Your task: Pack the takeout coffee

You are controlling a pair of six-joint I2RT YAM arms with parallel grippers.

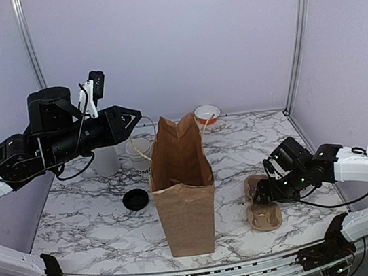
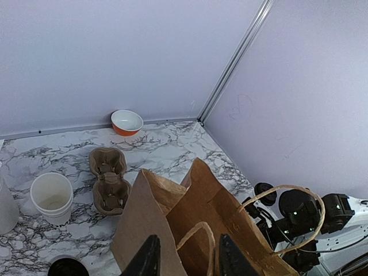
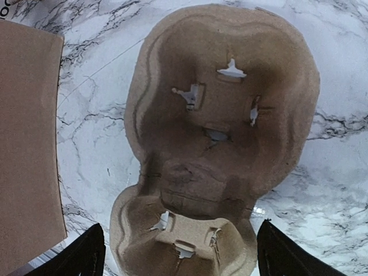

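Between our left jaws (image 2: 188, 240), which stand narrow with a gap showing between the two fingers, rises one looped handle (image 2: 198, 226) of the brown paper bag (image 2: 146, 221). Whether they pinch the loop or merely flank it we cannot tell. The bag stands upright and open-mouthed directly beneath these jaws, and its second handle (image 2: 313, 201) arches free on the side away from them.

Down on the marbled worktop (image 2: 172, 144), just past the bag's near corner, lies the black lid (image 2: 68, 268), flat and on its own. A little farther out from the jaws stands the takeout coffee cup (image 2: 52, 198), a small white paper cup, upright, uncovered and white inside. It sits on the worktop outside the bag, well below the jaws.

Just beside the cup, on the side toward the bag, lies a two-cell pulp carrier (image 2: 109, 184); it is not the one under our other arm. On the cup's other side stands a taller white tumbler (image 1: 106, 161). Farthest from the left jaws, against the back wall, sits a small orange bowl (image 2: 127, 122) with a white inside.

Our right jaws (image 3: 179, 230) are spread wide and hold nothing. Directly below them lies a brown moulded-pulp cup carrier (image 3: 224, 109). The two fingers flank its nearer cell, one on either side, and its farther cell lies beyond the fingertips. Off to one side of these jaws the flat wall of the bag shows, near the carrier but apart from it.
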